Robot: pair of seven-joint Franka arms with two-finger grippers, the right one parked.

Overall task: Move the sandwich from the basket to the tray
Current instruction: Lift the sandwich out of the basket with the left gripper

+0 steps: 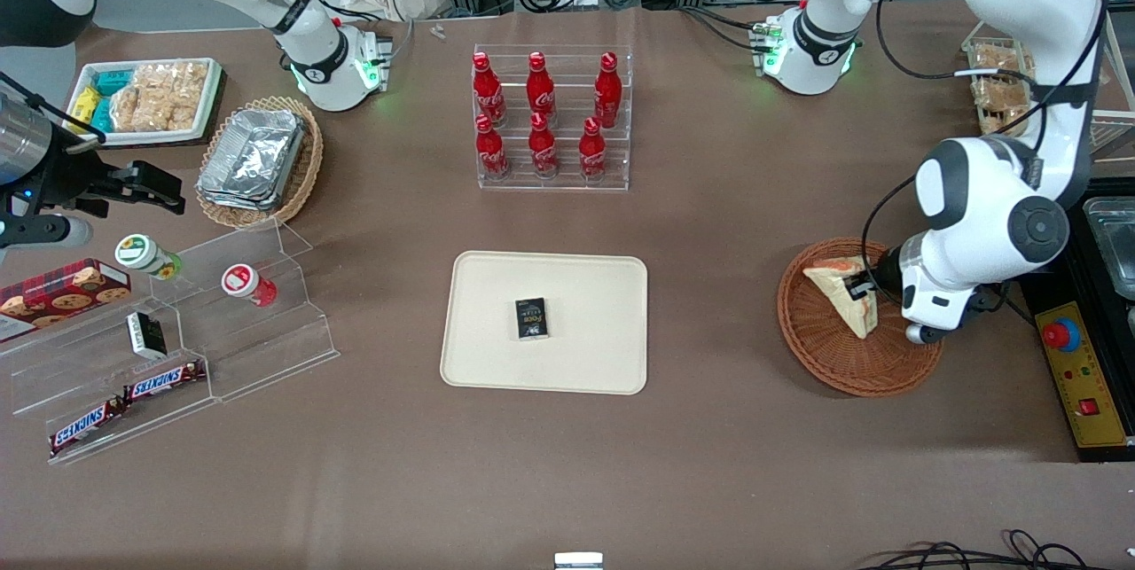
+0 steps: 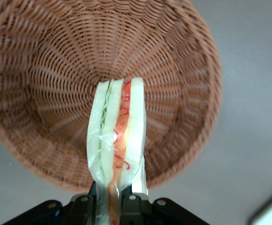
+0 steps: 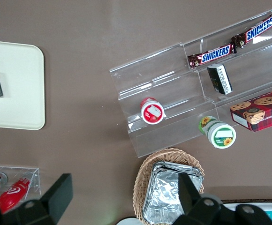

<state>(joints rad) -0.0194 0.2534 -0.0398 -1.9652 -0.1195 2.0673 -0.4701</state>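
Note:
The sandwich point(image 1: 842, 291) is a clear-wrapped white wedge with red and green filling, held over the reddish-brown wicker basket point(image 1: 820, 348) toward the working arm's end of the table. My gripper point(image 1: 862, 288) is shut on the sandwich's edge. In the left wrist view the sandwich point(image 2: 119, 136) stands on edge between the black fingers point(image 2: 131, 206), squeezed where they pinch it, with the basket point(image 2: 47, 84) below. The cream tray point(image 1: 585, 286) lies at the table's middle, toward the parked arm from the basket, with a small black box point(image 1: 531, 318) on it.
A clear rack of red cola bottles point(image 1: 550, 118) stands farther from the front camera than the tray. A yellow control box with a red button point(image 1: 1077, 370) sits beside the basket at the table's end. Snack shelves point(image 1: 168, 348) and a tan basket of foil trays point(image 1: 257, 158) are toward the parked arm's end.

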